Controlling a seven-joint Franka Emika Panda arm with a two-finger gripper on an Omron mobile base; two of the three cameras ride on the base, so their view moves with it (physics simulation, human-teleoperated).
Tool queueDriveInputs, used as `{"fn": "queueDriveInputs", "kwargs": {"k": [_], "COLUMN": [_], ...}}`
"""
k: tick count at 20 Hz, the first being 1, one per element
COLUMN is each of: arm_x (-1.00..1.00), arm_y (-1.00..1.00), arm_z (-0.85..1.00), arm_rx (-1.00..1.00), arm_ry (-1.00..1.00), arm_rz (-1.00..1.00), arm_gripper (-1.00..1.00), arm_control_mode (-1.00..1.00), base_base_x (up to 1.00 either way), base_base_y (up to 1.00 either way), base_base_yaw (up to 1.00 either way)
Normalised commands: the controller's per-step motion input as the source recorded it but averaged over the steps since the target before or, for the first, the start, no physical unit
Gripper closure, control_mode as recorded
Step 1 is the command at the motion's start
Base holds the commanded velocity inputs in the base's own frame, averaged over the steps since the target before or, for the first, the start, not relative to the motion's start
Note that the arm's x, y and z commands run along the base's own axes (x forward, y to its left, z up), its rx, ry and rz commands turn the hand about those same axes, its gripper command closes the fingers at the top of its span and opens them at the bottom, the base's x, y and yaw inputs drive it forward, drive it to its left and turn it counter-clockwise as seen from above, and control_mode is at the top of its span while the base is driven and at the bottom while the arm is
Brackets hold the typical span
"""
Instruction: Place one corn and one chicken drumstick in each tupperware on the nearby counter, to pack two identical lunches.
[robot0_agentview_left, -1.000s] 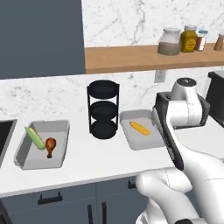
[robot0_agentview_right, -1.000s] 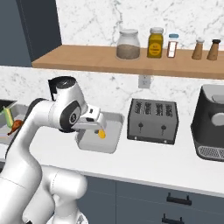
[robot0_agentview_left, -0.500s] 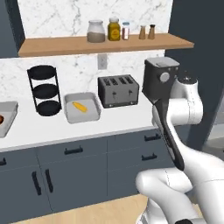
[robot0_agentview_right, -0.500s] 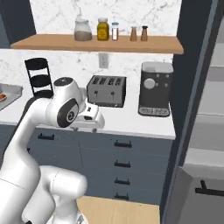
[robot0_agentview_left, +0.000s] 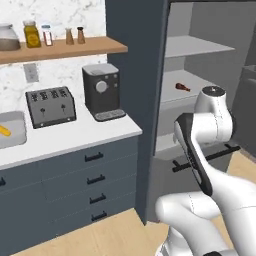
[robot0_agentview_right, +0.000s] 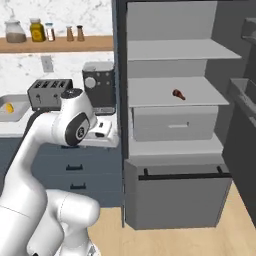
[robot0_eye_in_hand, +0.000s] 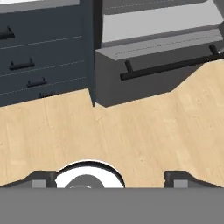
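The gripper (robot0_eye_in_hand: 111, 178) hung with fingers spread wide, empty; 1 chicken drumstick (robot0_agentview_right: 177, 94) lay on the fridge shelf (robot0_agentview_right: 200, 90).

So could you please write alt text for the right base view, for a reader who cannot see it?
A chicken drumstick lies on a middle shelf of an open fridge, with the white robot arm in front at left. Further left, a counter holds a toaster and a coffee machine.
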Motion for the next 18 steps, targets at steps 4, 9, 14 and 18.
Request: {"fn": "queueDriveInputs", "kwargs": {"k": [4,9,14,18], "arm_x": [0.00,0.00,0.00,0.00], "arm_y": [0.00,0.00,0.00,0.00], "arm_z": [0.00,0.00,0.00,0.00], "arm_rx": [0.00,0.00,0.00,0.00], "arm_ry": [0.00,0.00,0.00,0.00], "arm_rz": [0.00,0.00,0.00,0.00], "arm_gripper": [-1.00,-1.00,-1.00,-1.00], "arm_control_mode": [1.00,1.00,1.00,1.00], "base_base_x": [0.63,0.59,0.49,0.50], "base_base_y": [-1.00,-0.68,-0.33,-0.55], "base_base_yaw": [-0.07,0.05,0.19,0.31]}}
